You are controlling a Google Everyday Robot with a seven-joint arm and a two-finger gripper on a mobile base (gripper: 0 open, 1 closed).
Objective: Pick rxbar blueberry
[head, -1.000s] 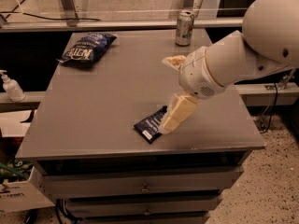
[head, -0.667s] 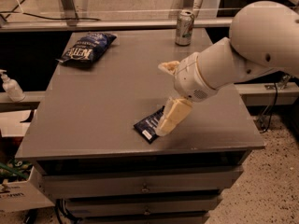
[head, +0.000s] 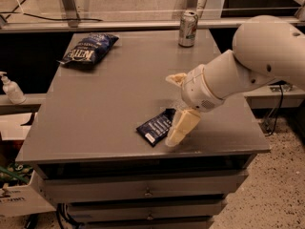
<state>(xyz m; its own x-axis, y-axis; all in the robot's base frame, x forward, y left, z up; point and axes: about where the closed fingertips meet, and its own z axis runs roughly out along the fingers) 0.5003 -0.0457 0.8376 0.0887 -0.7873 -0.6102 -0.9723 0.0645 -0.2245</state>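
Observation:
The rxbar blueberry (head: pixel 155 127) is a flat dark navy wrapper with a white patch at its near end. It lies on the grey table (head: pixel 109 109) near the front edge. My gripper (head: pixel 170 110) is open just right of the bar. Its lower cream finger (head: pixel 182 126) points down to the table and covers the bar's right edge. Its upper finger (head: pixel 175 78) stands farther back, apart from the bar. The big white arm reaches in from the right.
A puffy blue chip bag (head: pixel 88 50) lies at the table's back left. A drink can (head: pixel 188 28) stands at the back centre-right. A soap bottle (head: pixel 10 88) stands on a ledge to the left. Drawers are below the table front.
The gripper has sunk a little toward the table beside the bar, and the arm has shifted slightly. The bar has not moved.

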